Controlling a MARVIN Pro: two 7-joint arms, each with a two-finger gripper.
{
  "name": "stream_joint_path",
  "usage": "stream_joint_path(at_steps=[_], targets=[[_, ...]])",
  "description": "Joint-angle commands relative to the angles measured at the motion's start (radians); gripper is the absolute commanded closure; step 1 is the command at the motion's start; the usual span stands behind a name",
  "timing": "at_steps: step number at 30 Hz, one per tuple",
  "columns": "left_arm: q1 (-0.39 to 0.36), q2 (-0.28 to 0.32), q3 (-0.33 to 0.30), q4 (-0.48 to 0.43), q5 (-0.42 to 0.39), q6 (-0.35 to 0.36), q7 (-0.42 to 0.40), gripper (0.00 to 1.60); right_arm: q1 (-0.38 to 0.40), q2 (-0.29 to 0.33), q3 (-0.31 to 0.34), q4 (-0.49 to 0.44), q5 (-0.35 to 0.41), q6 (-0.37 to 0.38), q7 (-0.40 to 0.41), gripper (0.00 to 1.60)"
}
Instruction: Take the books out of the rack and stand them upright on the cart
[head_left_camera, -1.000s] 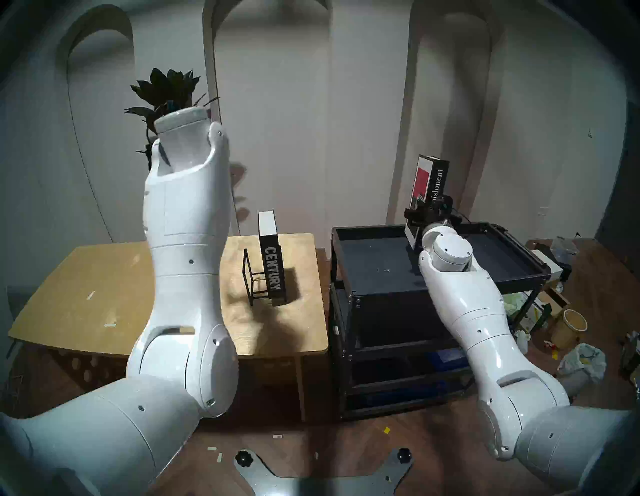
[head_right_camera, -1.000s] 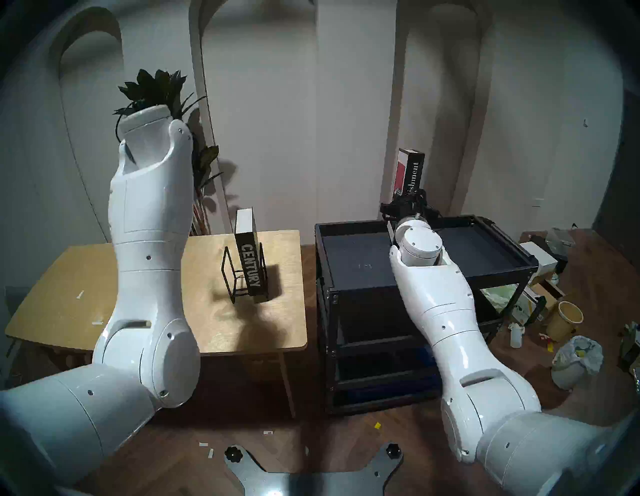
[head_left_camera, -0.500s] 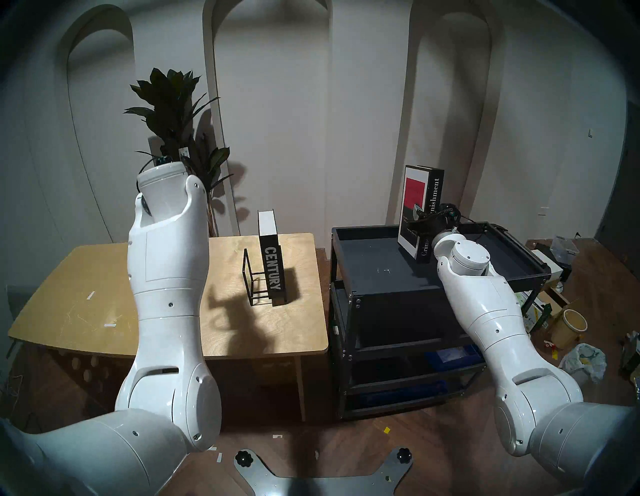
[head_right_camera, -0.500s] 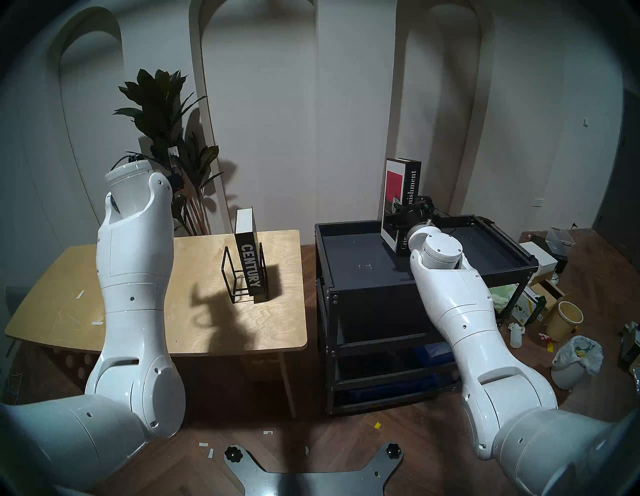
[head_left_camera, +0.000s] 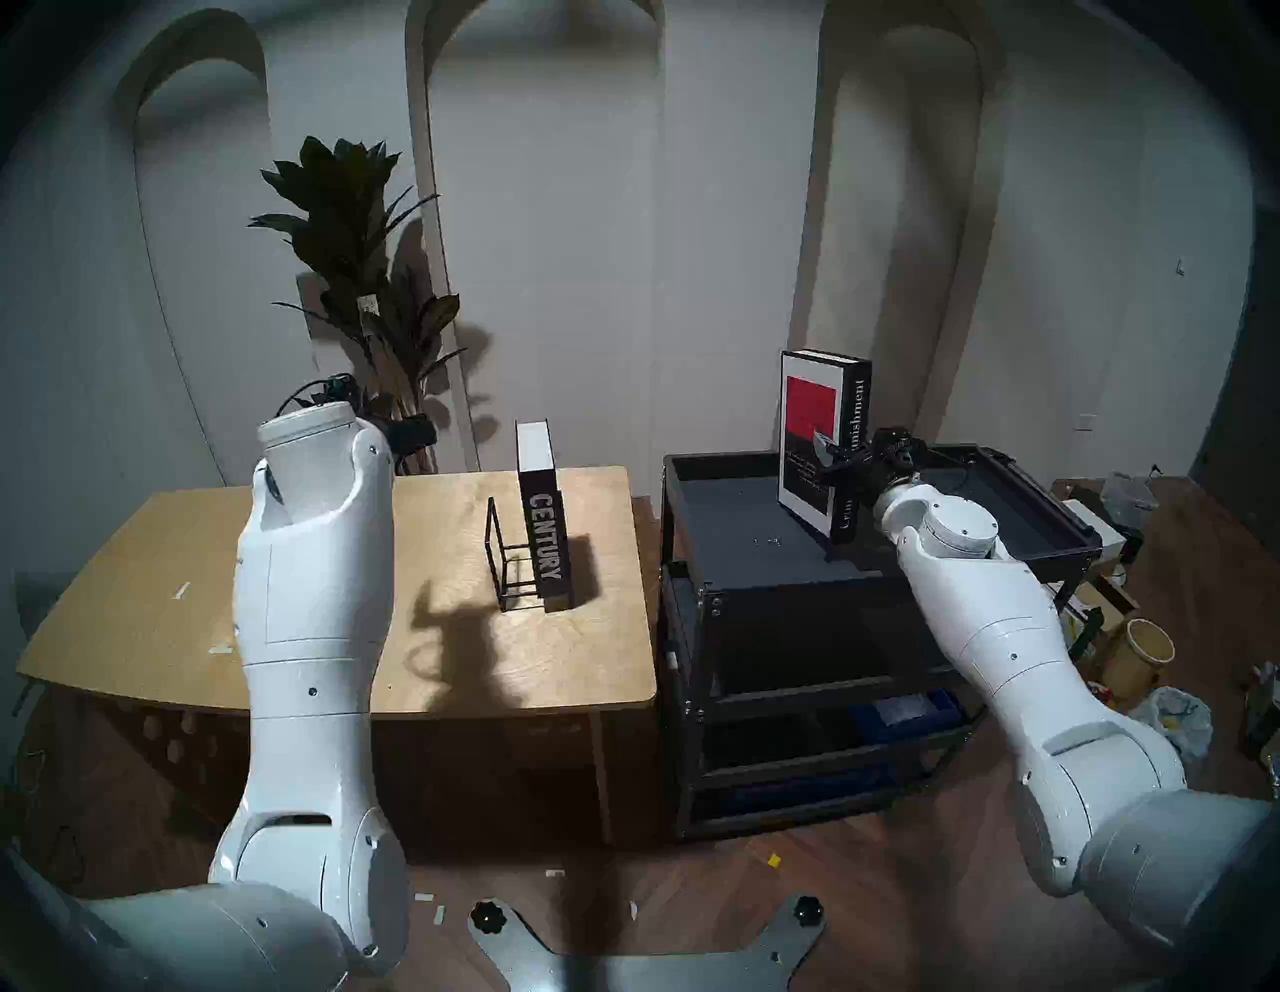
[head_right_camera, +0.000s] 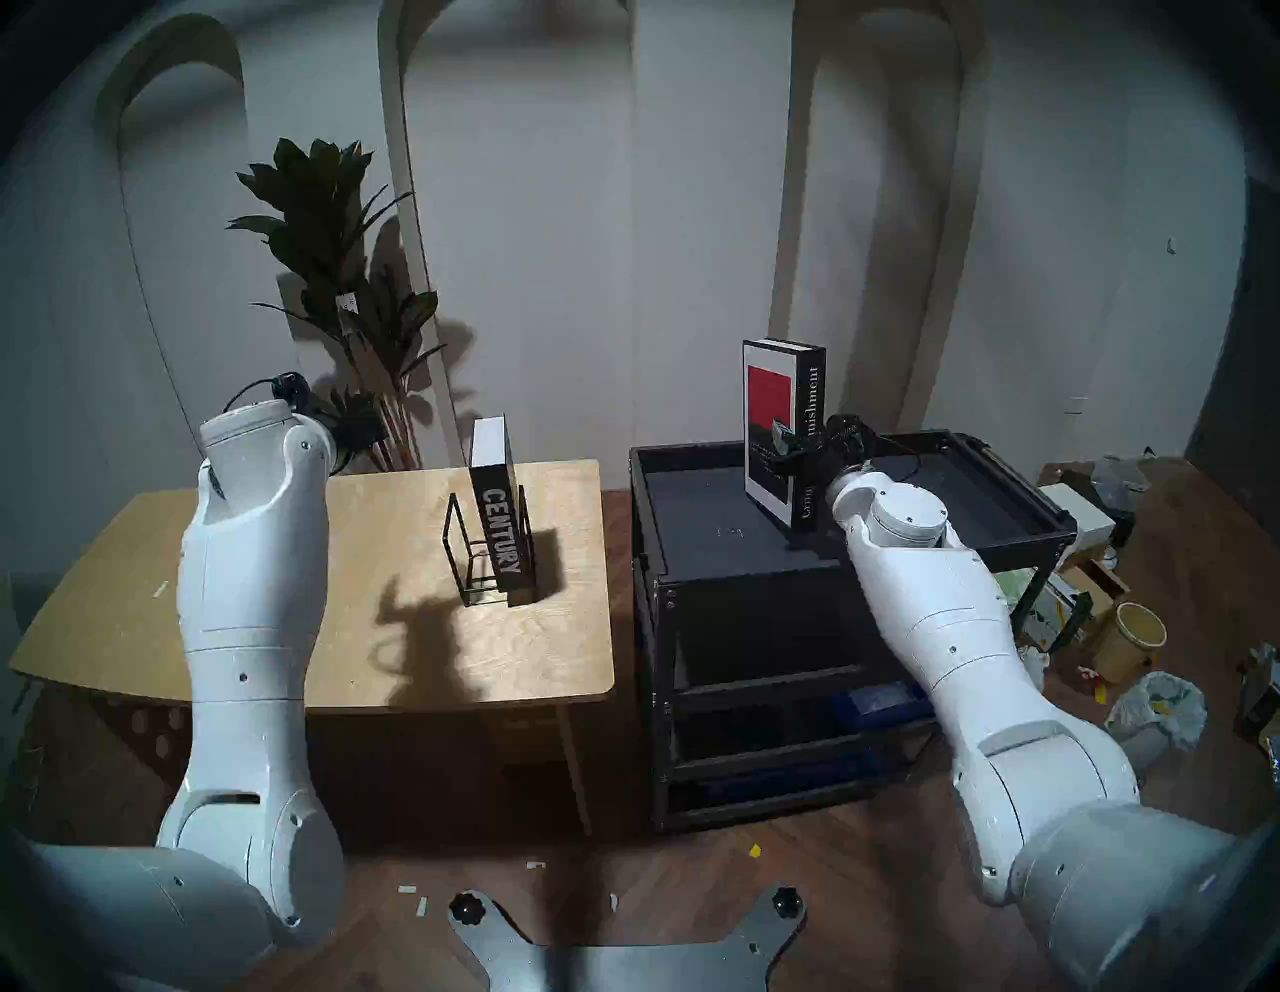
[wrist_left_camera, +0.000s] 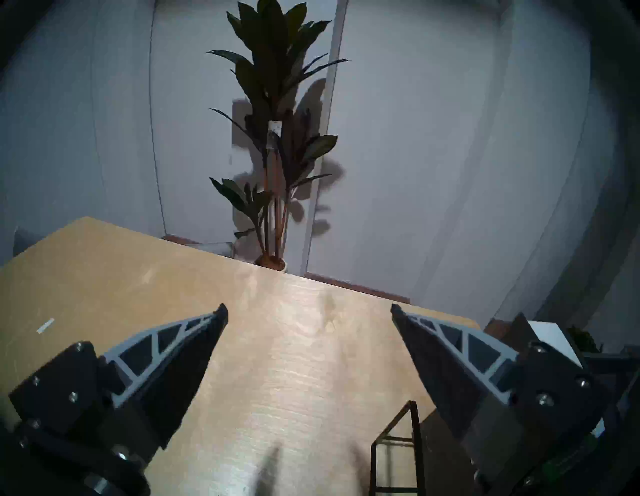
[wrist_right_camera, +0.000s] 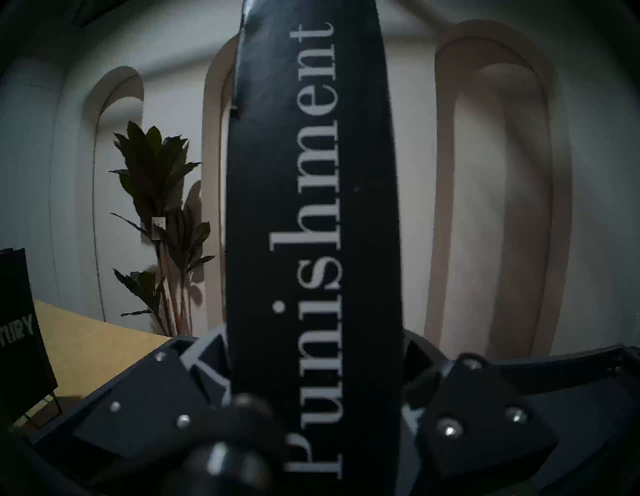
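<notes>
The taller black book, "Crime and Punishment" (head_left_camera: 821, 443), stands upright over the top tray of the black cart (head_left_camera: 734, 461). Its lower end is at the tray floor; I cannot tell if it touches. My right gripper (head_left_camera: 841, 461) is shut on its spine (wrist_right_camera: 311, 242), one finger on each side. The shorter "CENTURY" book (head_left_camera: 547, 540) stands in the black wire rack (head_left_camera: 505, 568) on the wooden table (head_left_camera: 173, 554). My left gripper (wrist_left_camera: 308, 311) is open and empty above the table's back part, left of the rack (wrist_left_camera: 398, 450).
A tall potted plant (head_left_camera: 353, 228) stands behind the table, close to my left wrist. The cart's lower shelves hold blue items (head_left_camera: 900, 710). A bucket (head_left_camera: 1139, 651), bags and boxes lie on the floor right of the cart.
My right gripper has brought the taller book down and toward the cart's front left, turning its red cover more into view. My left arm has dropped lower and moved left.
</notes>
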Motion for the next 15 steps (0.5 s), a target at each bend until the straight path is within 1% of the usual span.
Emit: stream_joint_path(at_steps=[1, 7, 9, 13, 14, 15], targets=[[0.067, 0.076, 0.007, -0.069, -0.015, -0.042, -0.097, 0.00, 0.063, 0.019, 0.005, 0.079, 0.021, -0.083, 0.109, 1.60], [0.114, 0.131, 0.015, -0.092, -0.028, -0.085, -0.190, 0.00, 0.089, 0.003, 0.043, 0.159, 0.061, -0.181, 0.150, 1.60], [0.125, 0.149, 0.019, -0.093, -0.030, -0.106, -0.220, 0.00, 0.098, -0.003, 0.049, 0.183, 0.057, -0.222, 0.146, 1.60], [0.139, 0.169, 0.023, -0.086, -0.037, -0.133, -0.266, 0.00, 0.108, -0.032, 0.072, 0.230, 0.067, -0.274, 0.114, 1.60], [0.142, 0.174, 0.026, -0.085, -0.035, -0.140, -0.274, 0.00, 0.110, -0.038, 0.076, 0.241, 0.071, -0.286, 0.116, 1.60], [0.146, 0.179, 0.028, -0.083, -0.035, -0.149, -0.284, 0.00, 0.112, -0.046, 0.079, 0.260, 0.072, -0.313, 0.113, 1.60]])
